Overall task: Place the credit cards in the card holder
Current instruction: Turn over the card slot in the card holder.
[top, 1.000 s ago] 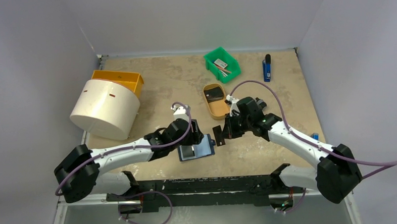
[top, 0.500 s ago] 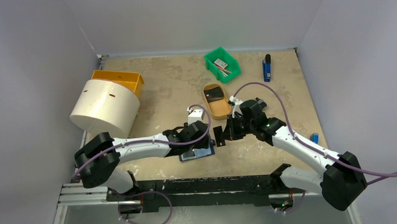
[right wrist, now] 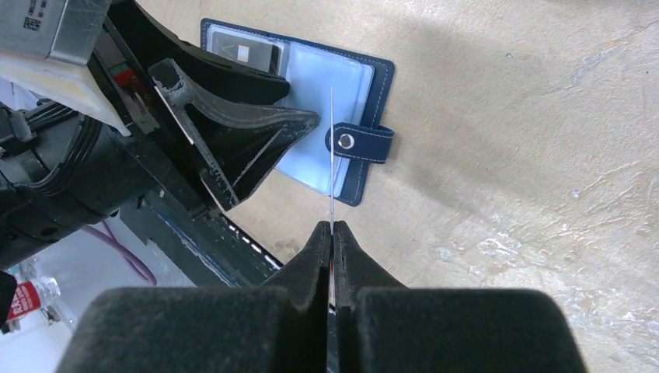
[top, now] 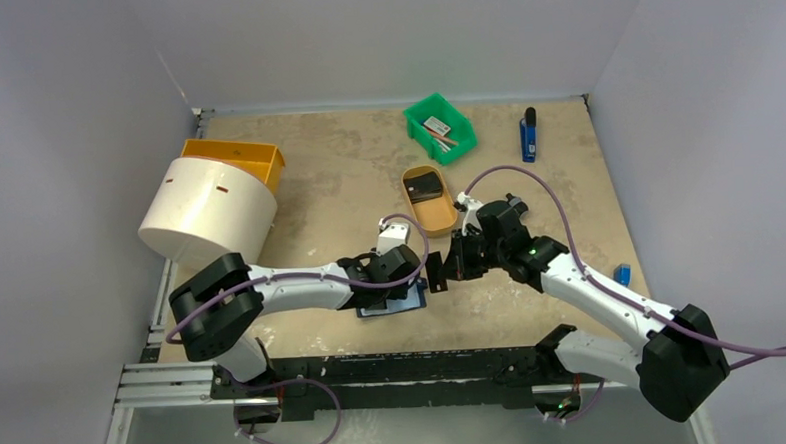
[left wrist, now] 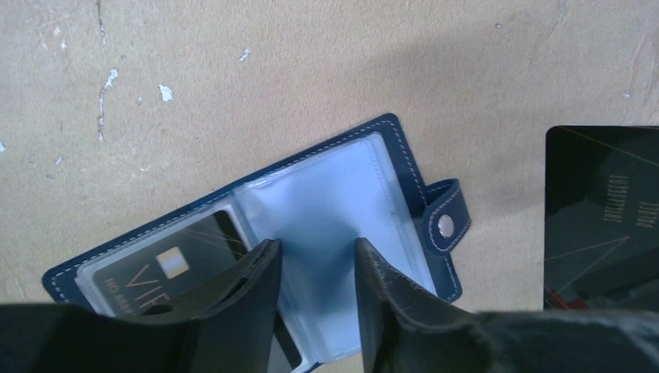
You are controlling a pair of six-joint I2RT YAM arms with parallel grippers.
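Left end effector, jaws parted and gripping nothing, hangs over the open card holder near the front middle of the desk, seen from above. Just beside it, the right end effector is clenched on a black credit card held on edge.

From the left wrist, its fingers straddle the clear sleeve. A stored card fills the neighbouring pocket, and the incoming card hangs just beyond the snap tab. Whether those fingers press the sleeve or only hover, I cannot tell. If they hover, the holder may well skid when the card pushes in.

From the right wrist, the card shows as a thin line aimed at the sleeve's outer edge, close to the tab and the other arm's finger. A slight misalignment could snag it on either, and a card pinched at one end may twist or flex.
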